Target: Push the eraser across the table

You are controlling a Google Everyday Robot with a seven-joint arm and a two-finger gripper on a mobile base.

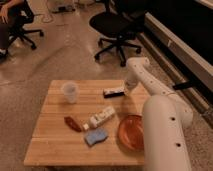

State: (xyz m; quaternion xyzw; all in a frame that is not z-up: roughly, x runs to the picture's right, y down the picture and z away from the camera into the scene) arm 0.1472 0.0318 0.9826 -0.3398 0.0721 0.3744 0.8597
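Eraser [114,92] lies flat near the far edge of the table [55,150], right of the translucent cup [70,91]. Just beside its right end, the gripper [125,87] reaches down at the tip of the white arm [160,132]; whether it is open or closed cannot be told. Nearer the front sit a white-labelled bottle [101,117], a blue sponge [96,136] and an orange plate [129,132].

High view over table [55,144], pincer [126,89] far right
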